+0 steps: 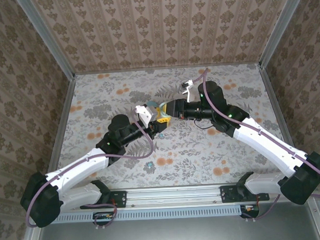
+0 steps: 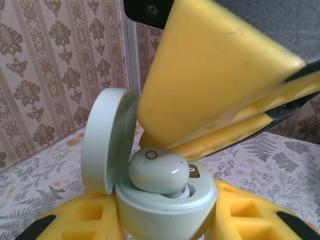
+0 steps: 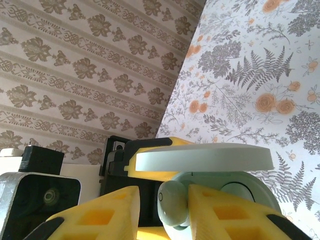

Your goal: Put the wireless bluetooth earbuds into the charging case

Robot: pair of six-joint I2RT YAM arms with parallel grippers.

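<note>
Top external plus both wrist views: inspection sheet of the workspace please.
Surface: floral-print table cover, lying flat.
Job's things: pale green charging case, lid up; one matching earbud sitting proud in its well.
Clutter: nothing seen.
Grippers: left gripper shut on the charging case; right gripper with jaws slightly parted around the earbud.
Cables: purple cable looping along each arm.
Surroundings: patterned walls, metal frame posts at the corners.
</note>
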